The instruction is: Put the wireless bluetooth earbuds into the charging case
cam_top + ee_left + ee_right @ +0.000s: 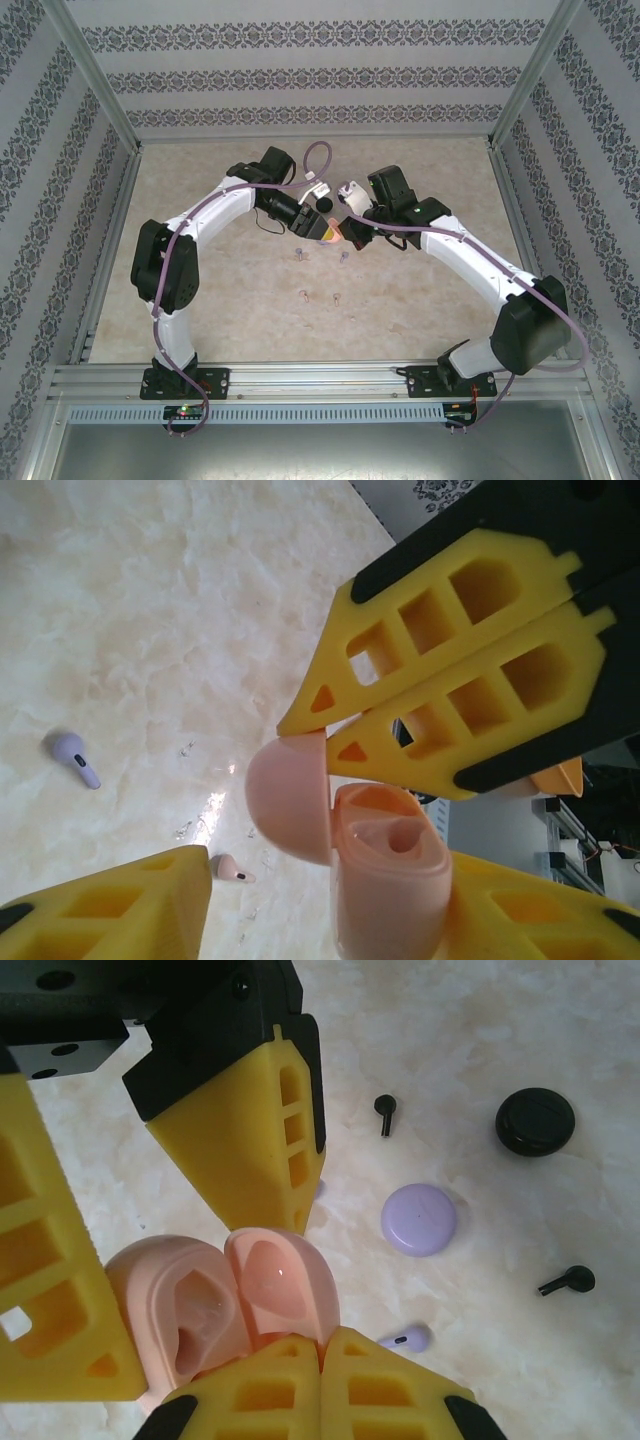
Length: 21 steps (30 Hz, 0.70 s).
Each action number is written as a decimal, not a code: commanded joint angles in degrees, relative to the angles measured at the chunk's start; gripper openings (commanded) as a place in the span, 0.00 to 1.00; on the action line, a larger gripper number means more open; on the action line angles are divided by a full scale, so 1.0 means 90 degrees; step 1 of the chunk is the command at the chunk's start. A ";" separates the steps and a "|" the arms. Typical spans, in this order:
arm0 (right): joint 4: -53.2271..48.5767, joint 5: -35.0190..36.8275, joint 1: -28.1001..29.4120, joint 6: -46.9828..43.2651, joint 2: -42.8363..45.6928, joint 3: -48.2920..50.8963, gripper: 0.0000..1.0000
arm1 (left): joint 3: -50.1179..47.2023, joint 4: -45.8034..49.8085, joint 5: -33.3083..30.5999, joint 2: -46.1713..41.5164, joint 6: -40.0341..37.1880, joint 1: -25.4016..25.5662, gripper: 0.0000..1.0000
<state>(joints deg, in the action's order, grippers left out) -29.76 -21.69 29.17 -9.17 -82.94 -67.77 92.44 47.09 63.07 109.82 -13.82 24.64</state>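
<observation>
The left gripper (330,862) is closing on the open pink charging case (392,900) between its jaws; the right gripper (320,1340), jaws nearly closed, seems to be pinching its lid (282,1278). A pinkish earbud (232,870) is lying beside the left jaws.

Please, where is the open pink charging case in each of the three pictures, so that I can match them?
Top external: the pink charging case is near the middle of the table.
Left wrist: lower centre, its lid open to the left.
Right wrist: lower left, its lid to the right.
Shared landmark: the right gripper, fingers together at the lid.
</observation>
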 commanded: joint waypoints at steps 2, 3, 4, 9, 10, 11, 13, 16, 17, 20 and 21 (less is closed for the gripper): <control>0.0123 -0.0124 0.0123 0.0052 -0.0124 -0.0224 0.00 | 0.0042 -0.0242 0.0199 0.0079 0.0051 -0.0011 0.47; 0.0125 -0.0119 0.0131 0.0057 -0.0136 -0.0224 0.00 | 0.0043 -0.0251 0.0213 0.0091 0.0052 -0.0013 0.44; 0.0118 -0.0118 0.0128 0.0051 -0.0150 -0.0224 0.00 | 0.0041 -0.0252 0.0226 0.0102 0.0052 -0.0011 0.41; 0.0142 -0.0077 0.0127 0.0071 -0.0169 -0.0237 0.00 | 0.0015 -0.0242 0.0273 0.0146 0.0024 -0.0012 0.23; 0.0151 -0.0044 0.0123 0.0086 -0.0170 -0.0234 0.00 | 0.0006 -0.0249 0.0291 0.0153 0.0023 0.0002 0.20; 0.0161 -0.0018 0.0128 0.0096 -0.0157 -0.0235 0.00 | -0.0016 -0.0254 0.0309 0.0152 0.0023 -0.0009 0.18; 0.0185 0.0004 0.0128 0.0105 -0.0145 -0.0244 0.00 | -0.0070 -0.0289 0.0350 0.0154 0.0034 -0.0010 0.18; 0.0181 0.0037 0.0118 0.0120 -0.0130 -0.0263 0.00 | -0.0118 -0.0334 0.0390 0.0154 0.0050 -0.0004 0.27; 0.0183 0.0037 0.0109 0.0119 -0.0125 -0.0273 0.00 | -0.0142 -0.0358 0.0385 0.0139 0.0061 -0.0012 0.30; 0.0167 0.0037 0.0076 0.0125 -0.0123 -0.0263 0.00 | -0.0182 -0.0405 0.0400 0.0099 0.0067 -0.0009 0.30; 0.0171 0.0039 0.0072 0.0120 -0.0116 -0.0258 0.00 | -0.0202 -0.0425 0.0395 0.0085 0.0071 -0.0007 0.25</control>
<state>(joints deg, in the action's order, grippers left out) -29.06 -20.49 29.52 -8.80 -84.29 -68.25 91.50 45.41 65.84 110.04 -12.73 24.67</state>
